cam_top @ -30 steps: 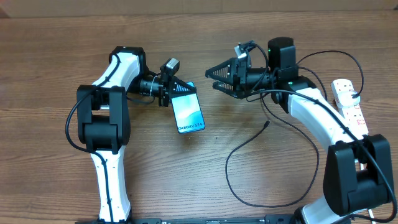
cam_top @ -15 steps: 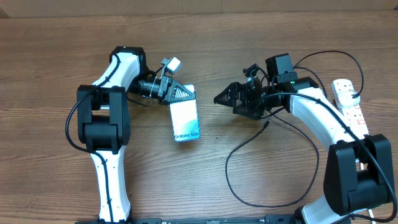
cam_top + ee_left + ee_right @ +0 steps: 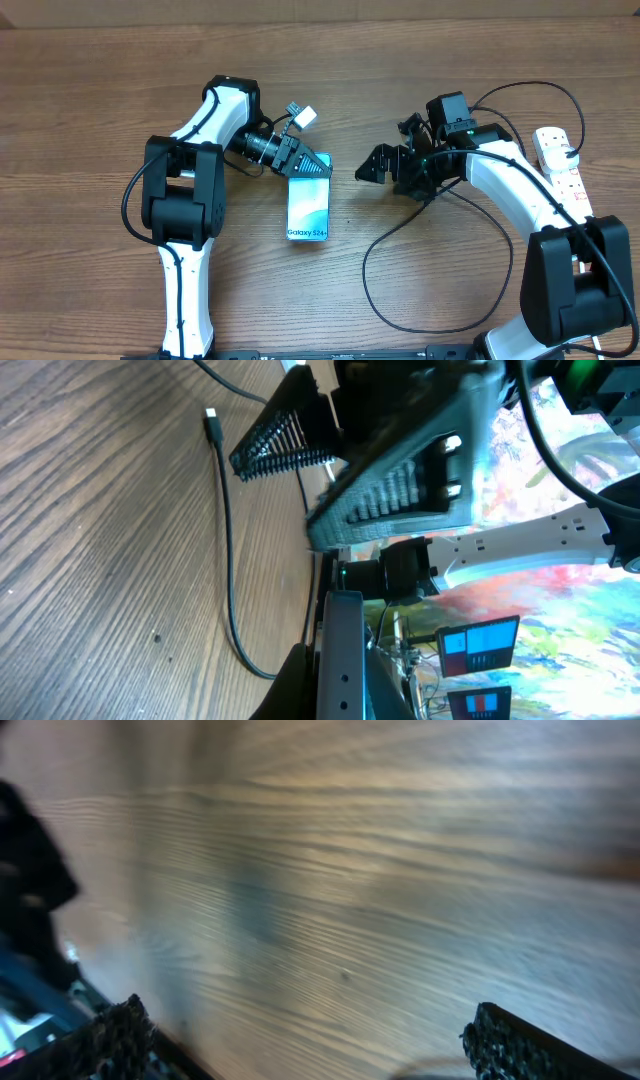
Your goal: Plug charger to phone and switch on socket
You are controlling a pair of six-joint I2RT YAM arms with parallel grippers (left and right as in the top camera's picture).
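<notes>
Where the charger [image 3: 364, 270] climbs toward the right arm [image 3: 510, 187], its plug tip slips under the right jaws in the overhead view and cannot be made out there. The left wrist view does show the plug tip [image 3: 212, 417], lying bare on the worktop [image 3: 90, 120] just beside those jaws. The right wrist view is blurred to streaks of wood grain, with two ribbed fingertips [image 3: 118, 1032] showing at its lower corners and the dark left gripper at its left edge. The socket [image 3: 572, 185] at the right edge is partly covered by the right arm, and its near end disappears behind that arm. At the bottom of the left wrist view a dark upright edge sits too close to read; I cannot tell whether it is finger or phone.

The phone [image 3: 307, 208] is held off the worktop, screen up, left of centre, with its "Galaxy" edge nearest. The charger loops wide over the near right of the worktop, and another stretch arches over the far side toward the socket. The right jaws hang low over bare wood, roughly between the phone and the plug tip.

The left arm [image 3: 215, 120] reaches rightward with its wrist rolled. The left jaws are pressed together, holding the phone by its far short edge. The right arm bends in from the right, its jaws spread wide and pointing left, with nothing between them.
</notes>
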